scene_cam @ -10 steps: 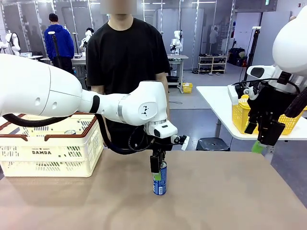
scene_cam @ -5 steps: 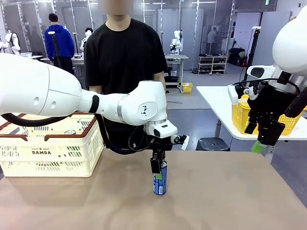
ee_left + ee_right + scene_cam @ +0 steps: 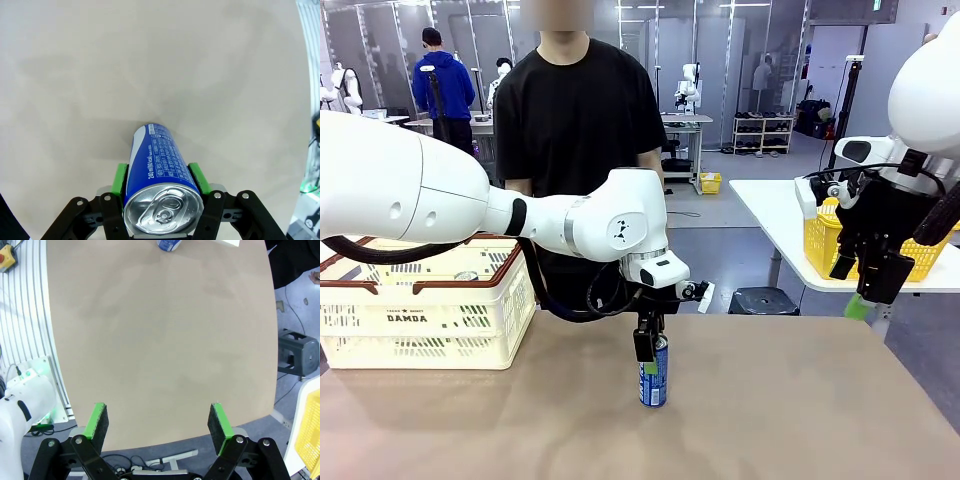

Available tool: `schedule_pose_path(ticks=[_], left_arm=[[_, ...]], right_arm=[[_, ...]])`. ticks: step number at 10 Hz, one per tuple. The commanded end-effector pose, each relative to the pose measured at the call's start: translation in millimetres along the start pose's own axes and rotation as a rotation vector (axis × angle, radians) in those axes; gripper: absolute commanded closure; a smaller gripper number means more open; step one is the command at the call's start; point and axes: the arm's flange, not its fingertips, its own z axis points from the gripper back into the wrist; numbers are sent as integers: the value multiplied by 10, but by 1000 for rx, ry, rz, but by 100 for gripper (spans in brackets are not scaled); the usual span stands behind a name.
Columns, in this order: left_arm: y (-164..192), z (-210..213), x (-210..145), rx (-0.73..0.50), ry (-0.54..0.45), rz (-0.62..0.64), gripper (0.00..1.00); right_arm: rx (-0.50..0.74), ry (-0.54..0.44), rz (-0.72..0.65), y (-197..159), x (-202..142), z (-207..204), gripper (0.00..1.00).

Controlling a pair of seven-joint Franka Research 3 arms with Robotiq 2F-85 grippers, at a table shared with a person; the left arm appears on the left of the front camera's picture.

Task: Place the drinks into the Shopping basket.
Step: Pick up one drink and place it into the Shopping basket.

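1. Left gripper point(image 3: 158, 197) is clamped on the slim blue metal can with white lettering point(image 3: 156, 172); green pads point(image 3: 119, 179) press both sides just below the silver top. Can stands upright on the tan table point(image 3: 800, 400), near mid-table in the front view point(image 3: 653, 372).
2. Right gripper point(image 3: 159, 422) hangs with its jaws wide apart and nothing between them, above the table's right end, well apart from the can.
3. Cream-white slotted plastic shopping basket with brown-red rim point(image 3: 430, 320) sits at the table's left end; a silver can top point(image 3: 466, 276) looks to be inside it already. Person in a black shirt point(image 3: 582, 110) stands at the far side.
4. Risks, as I judge them: grip is high on a smooth, tall can, so a fast swing toward the basket could let it pivot or slip. Too low a carry could clip the basket rim. Releasing over the can already inside could topple both.
5. View differences: left wrist view shows pad contact and label print; front view gives the can-to-basket layout. Right wrist view shows the open jaws clearly, plus the blue can at its top edge point(image 3: 168, 245).
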Motion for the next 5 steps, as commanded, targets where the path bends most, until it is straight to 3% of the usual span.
schedule_pose_path(ticks=[1,3,4,5], left_arm=[[-2,2,-3,1,-1,2,86],[-2,2,-3,1,-1,2,86],[0,0,0,0,0,0,42],[-44,102,5,31,7,-8,42]], right_arm=[[2,13,5,-12,-1,22,0],[2,13,5,-12,-1,22,0],[2,13,5,-12,-1,22,0],[2,13,5,-12,-1,22,0]])
